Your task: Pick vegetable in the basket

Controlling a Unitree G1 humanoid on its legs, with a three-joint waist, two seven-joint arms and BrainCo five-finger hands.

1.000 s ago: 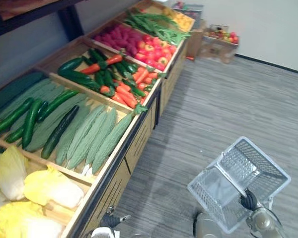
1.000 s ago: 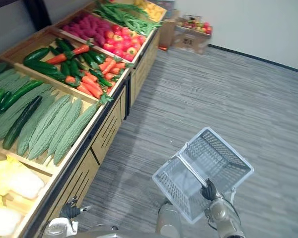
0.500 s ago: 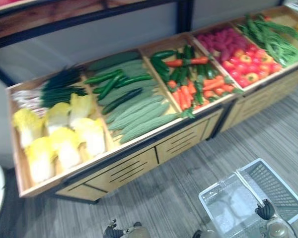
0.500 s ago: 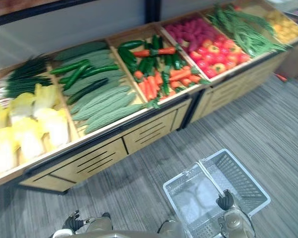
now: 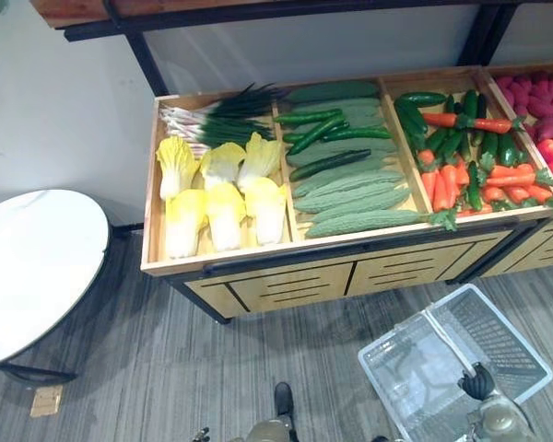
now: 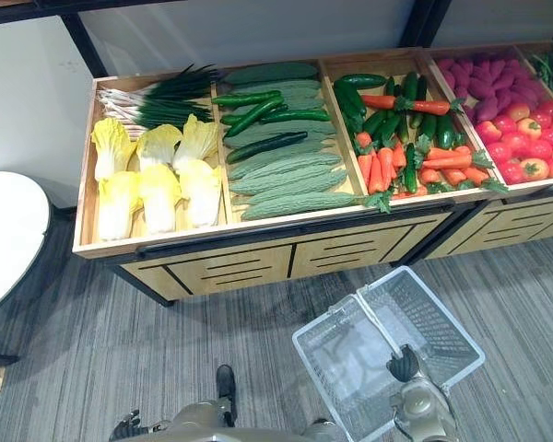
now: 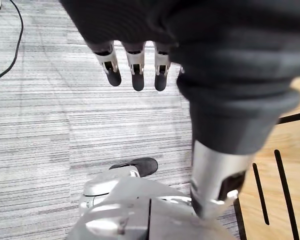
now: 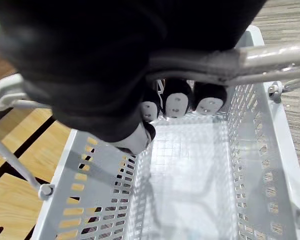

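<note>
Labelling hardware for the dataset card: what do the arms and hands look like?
The left hand has silver fingers, dark rounded tips and a black ribbed cover over back and wrist. The right hand has the same cover and dark tips. The right arm is silver-grey.

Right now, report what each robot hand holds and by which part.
The right robot hand is curled round the metal handle of the white basket. The left robot hand hangs open, holding nothing.
</note>
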